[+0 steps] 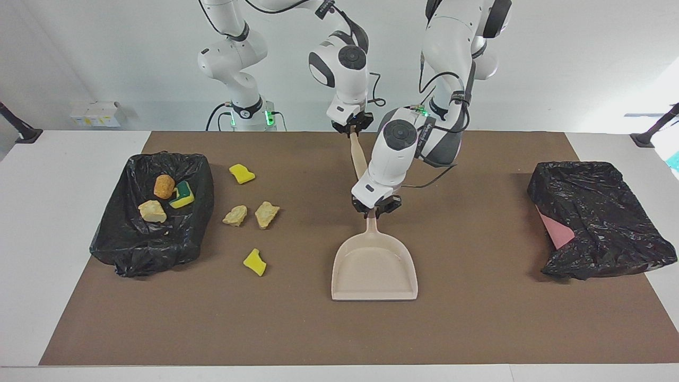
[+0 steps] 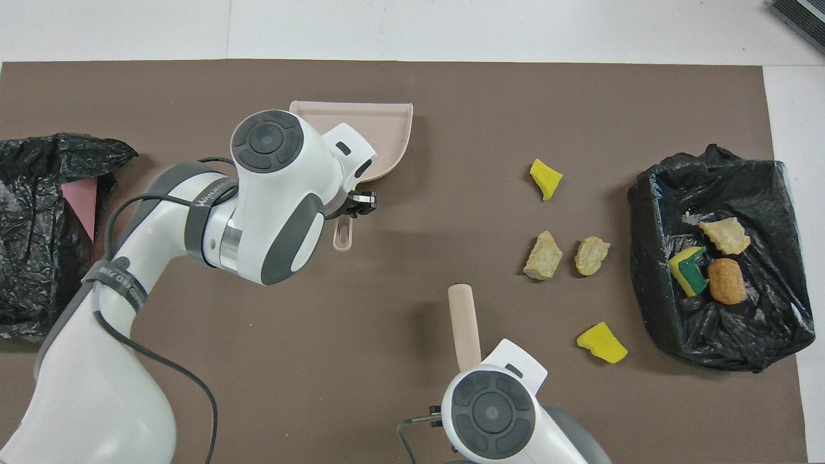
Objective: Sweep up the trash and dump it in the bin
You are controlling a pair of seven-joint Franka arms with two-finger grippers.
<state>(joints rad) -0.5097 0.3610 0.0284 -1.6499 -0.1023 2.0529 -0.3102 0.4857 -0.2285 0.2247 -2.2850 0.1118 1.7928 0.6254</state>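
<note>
Left tool is clamped on the dustpan handle; right tool grips a beige stick.

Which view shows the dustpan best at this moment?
The facing view: the whole dustpan shows, pan and handle, with the left gripper shut on the handle. In the overhead view the left arm covers much of it; only the pan's outer edge and the handle's end show.
</note>
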